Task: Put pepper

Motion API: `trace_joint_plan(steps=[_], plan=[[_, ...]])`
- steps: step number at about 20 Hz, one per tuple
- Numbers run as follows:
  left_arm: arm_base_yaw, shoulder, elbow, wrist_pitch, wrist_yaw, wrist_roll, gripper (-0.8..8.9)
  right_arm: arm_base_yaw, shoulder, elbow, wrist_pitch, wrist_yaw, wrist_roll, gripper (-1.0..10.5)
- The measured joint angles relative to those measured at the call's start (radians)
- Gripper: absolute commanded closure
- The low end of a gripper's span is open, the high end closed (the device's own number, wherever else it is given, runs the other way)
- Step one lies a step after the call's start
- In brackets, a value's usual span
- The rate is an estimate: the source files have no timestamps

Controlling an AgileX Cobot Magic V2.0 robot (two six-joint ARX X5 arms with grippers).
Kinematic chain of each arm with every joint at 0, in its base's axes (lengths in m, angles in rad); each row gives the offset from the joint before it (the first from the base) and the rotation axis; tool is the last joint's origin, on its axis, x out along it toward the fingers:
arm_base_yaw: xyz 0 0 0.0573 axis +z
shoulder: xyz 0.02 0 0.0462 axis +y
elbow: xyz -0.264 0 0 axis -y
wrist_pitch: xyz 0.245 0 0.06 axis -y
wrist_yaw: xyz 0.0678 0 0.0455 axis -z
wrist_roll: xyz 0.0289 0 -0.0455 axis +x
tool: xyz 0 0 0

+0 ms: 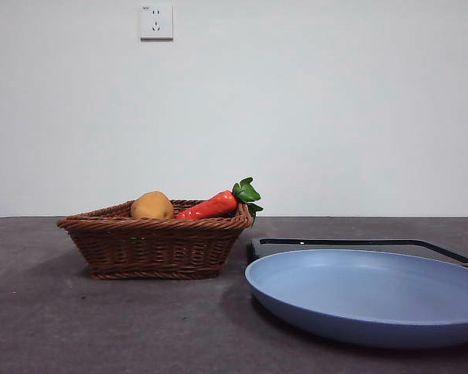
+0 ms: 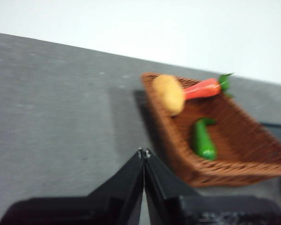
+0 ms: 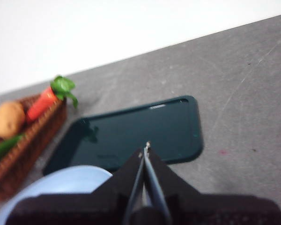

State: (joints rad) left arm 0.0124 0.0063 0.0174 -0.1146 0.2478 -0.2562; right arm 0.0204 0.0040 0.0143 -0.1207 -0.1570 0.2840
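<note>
Three vegetables lie in one basket [image 1: 156,245], a shallow square one of brown woven wicker with sloping sides and a braided rim. One is the pepper [image 2: 203,140], glossy dark green, slender and slightly curved; it rests on the basket floor and shows only in the wrist views, since from the front the wicker wall hides it. One is a potato [image 1: 152,206], rounded, matte and tan-yellow, sitting high near a corner. One is a carrot [image 1: 210,206], smooth red-orange and tapered, with a crinkled green leafy top that hangs over the rim.

Beside the basket is one plate [image 1: 374,300], round, shallow, pale blue and smooth, with a soft sheen. Just behind it lies one tray [image 3: 136,133], flat, dark, glossy and rectangular with rounded corners and a low raised lip; whether the plate's edge overlaps it is hard to judge from these angles.

Two grippers are seen, each only in its own wrist view. The left gripper [image 2: 144,152] hangs above bare table just beside the basket, its two black jaws pressed together with nothing between them. The right gripper [image 3: 145,150] hangs over the tray's near edge, jaws likewise closed and empty.

All of it rests on a table [image 1: 47,312] of dull grey, faintly mottled texture.
</note>
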Motion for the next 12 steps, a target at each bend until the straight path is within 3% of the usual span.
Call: trace_joint_plan(steps=[5, 12], plan=[[0.000, 0.002, 0.005, 0.045, 0.045, -0.124, 8.07, 0.000, 0.002, 0.020, 0.017, 0.000, 0.132, 9.4], [0.000, 0.085, 0.148, -0.009, 0.129, -0.202, 8.06, 0.000, 0.088, 0.170, 0.027, -0.025, 0.174, 9.4]])
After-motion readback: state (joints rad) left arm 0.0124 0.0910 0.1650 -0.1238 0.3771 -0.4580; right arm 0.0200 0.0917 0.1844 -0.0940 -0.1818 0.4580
